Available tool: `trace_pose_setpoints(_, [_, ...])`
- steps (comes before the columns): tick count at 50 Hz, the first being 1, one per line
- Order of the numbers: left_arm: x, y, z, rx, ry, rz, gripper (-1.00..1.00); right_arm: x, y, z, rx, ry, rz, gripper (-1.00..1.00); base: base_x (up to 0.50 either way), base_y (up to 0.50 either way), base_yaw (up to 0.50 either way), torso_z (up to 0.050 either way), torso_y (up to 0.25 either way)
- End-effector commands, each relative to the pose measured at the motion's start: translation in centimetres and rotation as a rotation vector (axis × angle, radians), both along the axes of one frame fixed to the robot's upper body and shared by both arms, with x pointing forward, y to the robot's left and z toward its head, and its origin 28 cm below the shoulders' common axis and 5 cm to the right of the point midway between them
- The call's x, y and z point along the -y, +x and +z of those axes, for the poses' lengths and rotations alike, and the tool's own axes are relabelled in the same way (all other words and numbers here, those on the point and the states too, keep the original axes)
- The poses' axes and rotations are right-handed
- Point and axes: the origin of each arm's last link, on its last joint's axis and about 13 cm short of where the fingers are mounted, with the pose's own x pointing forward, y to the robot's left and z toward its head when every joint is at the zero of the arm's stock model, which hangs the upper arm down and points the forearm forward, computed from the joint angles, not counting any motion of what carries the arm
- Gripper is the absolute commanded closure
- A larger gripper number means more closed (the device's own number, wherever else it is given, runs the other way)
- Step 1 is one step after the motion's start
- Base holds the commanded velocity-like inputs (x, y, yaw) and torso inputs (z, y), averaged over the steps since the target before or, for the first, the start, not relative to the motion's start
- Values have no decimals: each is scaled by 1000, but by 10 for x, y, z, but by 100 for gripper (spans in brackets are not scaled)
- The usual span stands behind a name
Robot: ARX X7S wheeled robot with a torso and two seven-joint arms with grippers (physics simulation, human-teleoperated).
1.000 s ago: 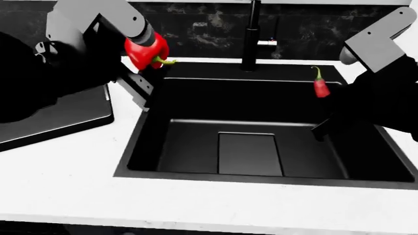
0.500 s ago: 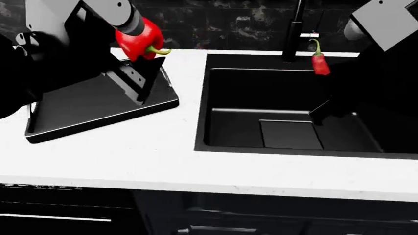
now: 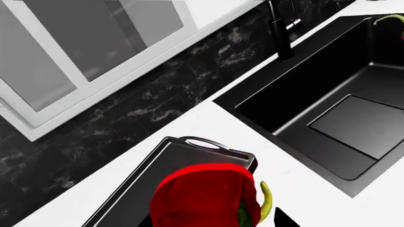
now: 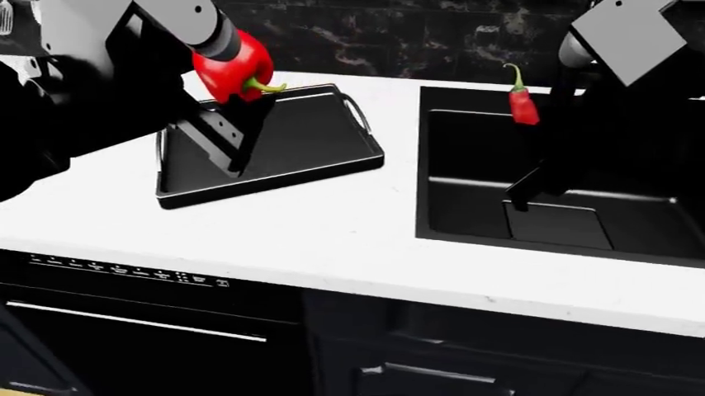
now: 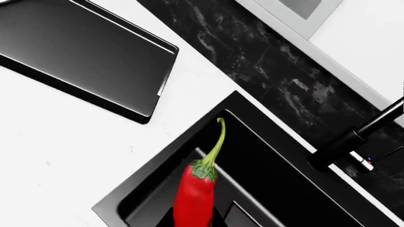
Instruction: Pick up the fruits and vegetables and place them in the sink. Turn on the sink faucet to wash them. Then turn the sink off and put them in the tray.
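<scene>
Glossy red bell pepper point(image 4: 231, 68) with green stem: upper left of the head view, clamped in the left gripper point(image 4: 234, 99), held in the air above the shallow black rectangular tray point(image 4: 330, 132) with a raised rim. Slim red chili point(image 4: 522, 105) with a thin green stem: upper right, pinched stem-up by the right gripper point(image 4: 527, 124), over the matte-black rectangular sink point(image 4: 463, 223). Tray sits on the white countertop point(image 4: 297, 239), left of the sink. Black cylindrical faucet point(image 5: 353, 139): behind the sink.

A glossy red bell pepper point(image 3: 200, 197) with a green stem fills the near foreground above the black tray point(image 3: 158, 182). Beyond lie white counter point(image 3: 287, 177), sink point(image 3: 328, 101) and faucet point(image 3: 277, 28).
</scene>
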Motion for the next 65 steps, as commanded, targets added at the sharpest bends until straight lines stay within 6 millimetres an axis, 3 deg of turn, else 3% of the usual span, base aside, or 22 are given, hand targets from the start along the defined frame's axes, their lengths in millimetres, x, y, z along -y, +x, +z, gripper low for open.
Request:
trace_pose_setpoints(1, [-1, 0, 0, 8, -10, 9, 100, -4, 2, 0, 7, -7, 8, 100, -58, -9, 500, 0, 0])
trace_pose_setpoints(25, [2, 2, -4, -5, 1, -2, 100, -6, 3, 1, 15, 2, 19, 100, -26, -5, 500, 0, 0])
trace_pose_setpoints(42, [4, 4, -6, -11, 10, -12, 100, -3, 4, 1, 12, 14, 13, 100, 48, 506, 0, 0, 0])
trace_pose_setpoints(65, [6, 4, -6, -11, 8, -18, 100, 0, 3, 1, 11, 28, -5, 100, 477, 129, -13, 0, 2])
